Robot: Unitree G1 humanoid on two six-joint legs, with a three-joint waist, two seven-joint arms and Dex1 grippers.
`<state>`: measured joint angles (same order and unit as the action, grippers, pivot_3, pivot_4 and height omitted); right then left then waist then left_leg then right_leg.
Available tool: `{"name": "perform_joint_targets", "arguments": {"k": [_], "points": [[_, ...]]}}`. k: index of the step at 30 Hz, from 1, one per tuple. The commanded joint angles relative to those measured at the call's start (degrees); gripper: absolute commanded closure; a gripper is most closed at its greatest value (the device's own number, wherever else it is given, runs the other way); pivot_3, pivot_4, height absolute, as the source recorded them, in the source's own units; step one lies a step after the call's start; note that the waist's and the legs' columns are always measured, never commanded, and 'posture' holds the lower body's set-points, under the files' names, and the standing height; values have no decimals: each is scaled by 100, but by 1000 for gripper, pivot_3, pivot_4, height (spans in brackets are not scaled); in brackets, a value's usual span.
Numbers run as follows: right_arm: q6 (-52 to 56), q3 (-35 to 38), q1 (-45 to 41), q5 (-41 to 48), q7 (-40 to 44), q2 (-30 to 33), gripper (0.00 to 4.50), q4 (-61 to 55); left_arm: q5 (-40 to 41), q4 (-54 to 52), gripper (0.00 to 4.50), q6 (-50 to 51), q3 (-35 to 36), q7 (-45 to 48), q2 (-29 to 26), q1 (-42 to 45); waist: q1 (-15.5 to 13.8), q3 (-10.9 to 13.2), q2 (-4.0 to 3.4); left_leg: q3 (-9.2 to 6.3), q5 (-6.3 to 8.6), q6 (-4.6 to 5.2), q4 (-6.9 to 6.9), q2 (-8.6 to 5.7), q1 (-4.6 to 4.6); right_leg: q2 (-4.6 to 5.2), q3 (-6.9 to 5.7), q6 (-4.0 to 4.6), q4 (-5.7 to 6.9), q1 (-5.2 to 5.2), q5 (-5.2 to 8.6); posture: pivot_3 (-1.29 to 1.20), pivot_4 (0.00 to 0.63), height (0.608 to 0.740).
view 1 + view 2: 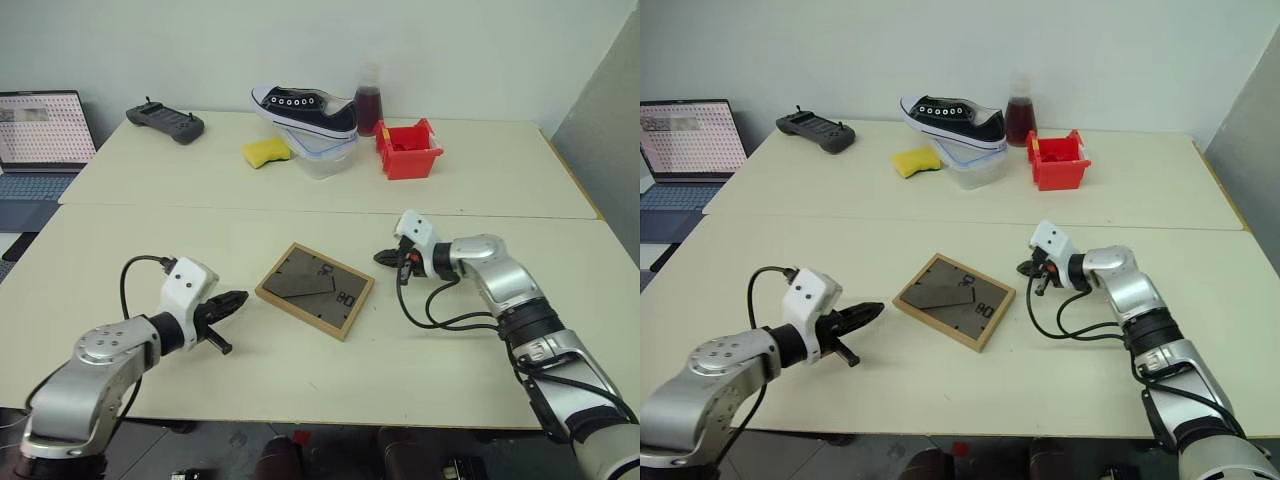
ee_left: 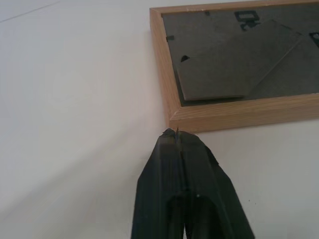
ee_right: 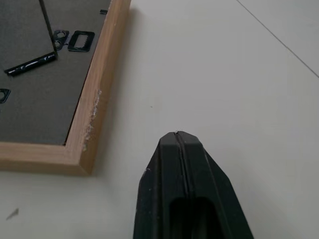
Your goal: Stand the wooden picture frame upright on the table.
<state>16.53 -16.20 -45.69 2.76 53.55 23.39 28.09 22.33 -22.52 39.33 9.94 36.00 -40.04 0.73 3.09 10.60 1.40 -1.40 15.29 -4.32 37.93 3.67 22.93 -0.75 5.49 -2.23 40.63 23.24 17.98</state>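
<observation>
The rectangular light-wood picture frame (image 1: pixel 314 289) lies flat, dark backing board up, near the middle of the large pale cream desk (image 1: pixel 180 190), turned at an angle. The left tool (image 1: pixel 240 298) sits just beside the frame's near-left corner, its two black fingers pressed together and empty. The right tool (image 1: pixel 381 258) sits near the frame's right edge, likewise closed on nothing.
</observation>
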Motion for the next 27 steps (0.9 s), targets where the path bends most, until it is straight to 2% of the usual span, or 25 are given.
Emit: {"name": "perform_joint_targets", "arguments": {"k": [1, 8, 17, 21, 24, 27], "points": [[-83, -79, 47, -144, -98, -175, 4500, -169, -329, 284, 4486, -301, -370, -221, 243, 206, -1, 0, 0, -1, 0, 0, 0, 0, 0, 0, -1, 0, 1, 0, 0, 0, 150, 740], [763, -287, 869, 150, 515, 20, 4500, -1976, -667, 868, 4486, -461, -1155, -327, 843, 1151, -100, -1, 0, -5, 0, 0, 3, -3, 2, 2, -6, 0, 5, -3, 0, 0, 150, 740], [1756, -235, 1550, 283, 459, 464, 4500, -3460, -863, 1286, 4486, -563, -1719, -59, 1192, 1731, -112, -1, 1, -7, 0, 0, 5, -2, 0, -3, -4, 0, 9, -2, 0, 0, 150, 740], [1851, -93, 1613, 156, 164, 621, 4500, -3496, -785, 1138, 4486, -425, -1787, 145, 1103, 1739, -119, -2, 1, -7, 0, 0, 6, -3, 1, -4, -4, 0, 8, -2, 0, 0, 150, 740], [2011, 143, 1577, 188, -88, 700, 4500, -3492, -761, 888, 4486, -309, -1811, 398, 844, 1680, -119, -2, 1, -7, 0, 0, 6, -3, 1, -4, -4, 0, 8, -2, 0, 0, 150, 740], [1956, 260, 1563, 55, -163, 1041, 4500, -3542, -482, 408, 4486, 82, -1636, 690, 512, 1587, -119, -1, 1, -6, 0, 0, 5, -3, 2, -4, -3, -1, 7, -2, 0, 0, 150, 740]]}}
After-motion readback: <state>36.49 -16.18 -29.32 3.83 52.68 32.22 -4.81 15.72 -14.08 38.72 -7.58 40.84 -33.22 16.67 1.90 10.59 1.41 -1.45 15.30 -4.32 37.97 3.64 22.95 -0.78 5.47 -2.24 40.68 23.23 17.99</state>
